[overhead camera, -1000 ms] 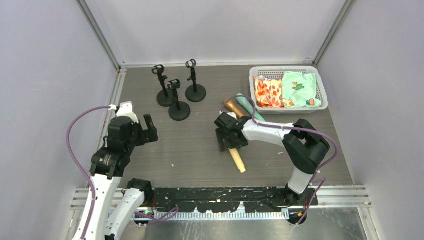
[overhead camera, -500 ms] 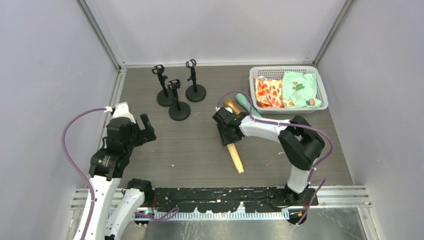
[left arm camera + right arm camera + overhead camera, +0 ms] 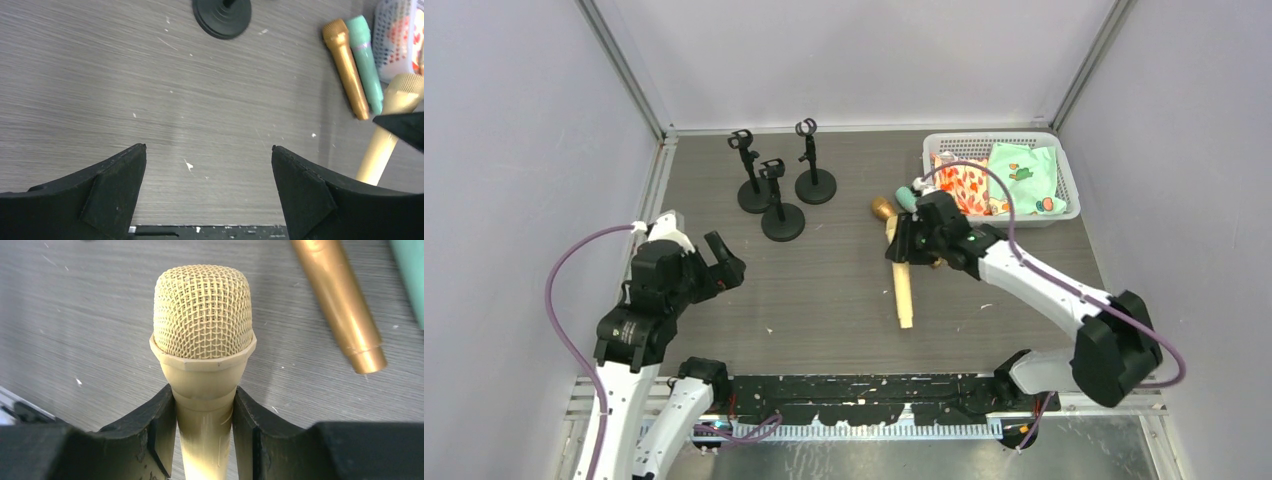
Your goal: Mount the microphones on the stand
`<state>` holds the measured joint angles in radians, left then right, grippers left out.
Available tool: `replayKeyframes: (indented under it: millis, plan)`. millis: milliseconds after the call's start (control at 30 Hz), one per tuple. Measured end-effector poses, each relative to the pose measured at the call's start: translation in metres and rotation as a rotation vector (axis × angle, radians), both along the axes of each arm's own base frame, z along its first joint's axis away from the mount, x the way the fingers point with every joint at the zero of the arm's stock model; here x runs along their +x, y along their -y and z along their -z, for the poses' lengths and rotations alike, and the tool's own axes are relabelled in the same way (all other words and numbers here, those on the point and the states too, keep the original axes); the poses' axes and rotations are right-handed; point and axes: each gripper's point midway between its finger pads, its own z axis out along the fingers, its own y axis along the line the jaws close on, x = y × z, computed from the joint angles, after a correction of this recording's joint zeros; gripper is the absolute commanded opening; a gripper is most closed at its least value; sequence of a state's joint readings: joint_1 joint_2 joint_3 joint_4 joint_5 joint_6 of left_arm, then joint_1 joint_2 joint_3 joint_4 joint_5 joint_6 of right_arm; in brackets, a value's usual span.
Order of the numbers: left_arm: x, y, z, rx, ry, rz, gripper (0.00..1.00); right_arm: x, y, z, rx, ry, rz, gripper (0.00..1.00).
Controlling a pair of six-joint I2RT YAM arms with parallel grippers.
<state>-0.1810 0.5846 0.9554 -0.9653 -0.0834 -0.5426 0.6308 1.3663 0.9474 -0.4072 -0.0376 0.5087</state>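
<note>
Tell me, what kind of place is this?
Probably a robot lab test booth: plain walls box in a table, a left arm and right arm are bolted at its edge, and the right end effector holds a cream microphone.

Your table is grey wood-grain, flecked with white specks. Three stands sit upright in a tight cluster, far and left of centre. A basket sits at the far right. Just left of it the gold mic and green mic lie side by side. The cream mic points near from them, its head end pinched in the right claw. You can't tell whether its tail rests on the table.
</note>
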Motion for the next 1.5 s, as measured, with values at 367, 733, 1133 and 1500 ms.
replayKeyframes:
  millis: [367,733,1133,1500]
  plan:
    - [-0.001,0.036,-0.004,-0.112,-0.032,0.147,0.85,0.009,0.030,-0.088,0.261,0.246,0.233,0.01]
    - [0.004,0.116,-0.022,-0.107,0.048,0.425,0.83,0.010,0.033,-0.107,0.428,0.262,0.335,0.01]
    - [0.017,0.228,-0.007,-0.002,0.108,0.619,0.82,-0.010,0.038,-0.131,0.587,0.298,0.353,0.01]
    - [0.024,0.257,-0.029,-0.104,0.196,0.656,0.80,-0.014,0.030,-0.151,0.701,0.321,0.321,0.01]
